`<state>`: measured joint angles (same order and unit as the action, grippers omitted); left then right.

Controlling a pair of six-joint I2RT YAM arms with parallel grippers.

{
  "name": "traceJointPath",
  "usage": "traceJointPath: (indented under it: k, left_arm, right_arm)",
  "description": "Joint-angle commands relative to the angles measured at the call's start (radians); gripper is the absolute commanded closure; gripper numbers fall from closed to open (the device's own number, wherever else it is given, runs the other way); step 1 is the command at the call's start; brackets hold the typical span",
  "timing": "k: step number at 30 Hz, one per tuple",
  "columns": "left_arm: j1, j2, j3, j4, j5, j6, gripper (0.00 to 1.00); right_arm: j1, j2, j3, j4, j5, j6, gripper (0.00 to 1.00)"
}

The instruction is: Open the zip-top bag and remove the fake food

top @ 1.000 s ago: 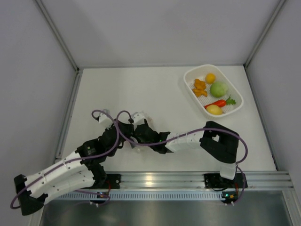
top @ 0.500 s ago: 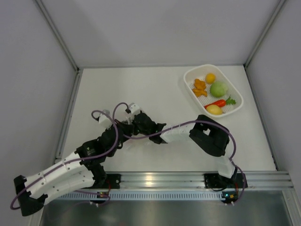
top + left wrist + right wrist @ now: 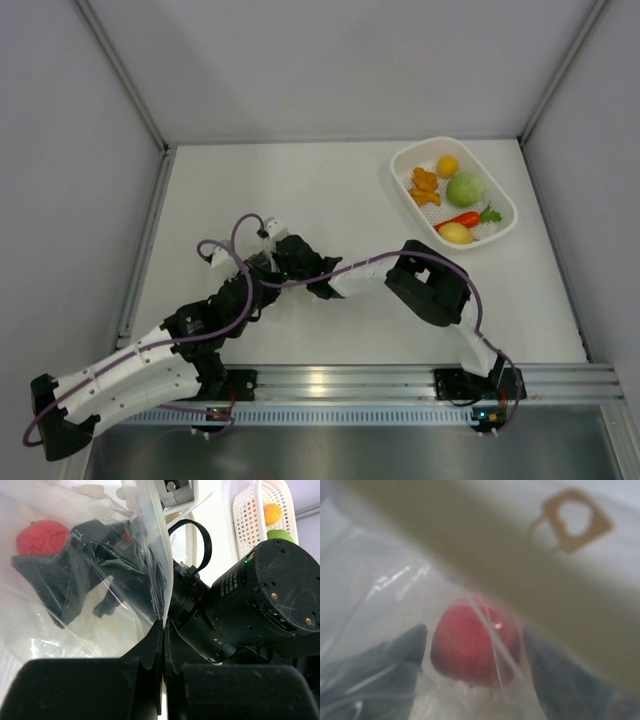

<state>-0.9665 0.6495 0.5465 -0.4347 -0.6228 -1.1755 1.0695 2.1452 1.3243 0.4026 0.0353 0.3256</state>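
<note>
In the zip-top bag (image 3: 55,630), right hand (image 3: 472,655) (spread wide) has reached deeper.

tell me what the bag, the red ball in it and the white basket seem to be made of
Zip-top bag: thin clear plastic film, glossy; it creases and glints. Red ball: probably moulded plastic, slight sheen, one small highlight. Basket: white rigid plastic by the look, matte, with regular punched holes.

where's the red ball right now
The red ball sits inside the zip-top bag, centre of the right wrist view, between the open jaws of the right gripper.
</note>
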Motion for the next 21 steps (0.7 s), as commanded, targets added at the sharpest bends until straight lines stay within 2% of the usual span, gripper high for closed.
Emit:
traceJointPath:
  k: [1, 4, 7, 11, 14, 21]
  left_arm:
    - [-0.009, -0.014, -0.016, -0.019, -0.038, 0.004, 1.0]
    - [-0.009, -0.013, -0.016, -0.022, -0.064, 0.01, 1.0]
    - [-0.008, -0.013, -0.01, -0.03, -0.083, 0.02, 1.0]
    - [-0.009, -0.013, 0.007, -0.045, -0.124, 0.036, 1.0]
    - [-0.009, -0.013, 0.016, -0.056, -0.143, 0.05, 1.0]
    - [-0.008, -0.005, 0.041, -0.056, -0.16, 0.091, 1.0]
  right_arm:
    - [-0.003, -0.031, 0.013, 0.001, -0.005, 0.012, 0.21]
    - [0.0, -0.022, 0.006, -0.024, -0.011, 0.004, 0.34]
    - [0.001, -0.03, -0.025, -0.008, -0.017, 0.006, 0.54]
    - [0.001, -0.108, -0.065, 0.001, -0.021, -0.002, 0.67]
    - [0.006, -0.171, -0.108, 0.005, -0.02, -0.01, 0.72]
    - [0.01, -0.384, -0.198, -0.022, -0.02, -0.013, 0.75]
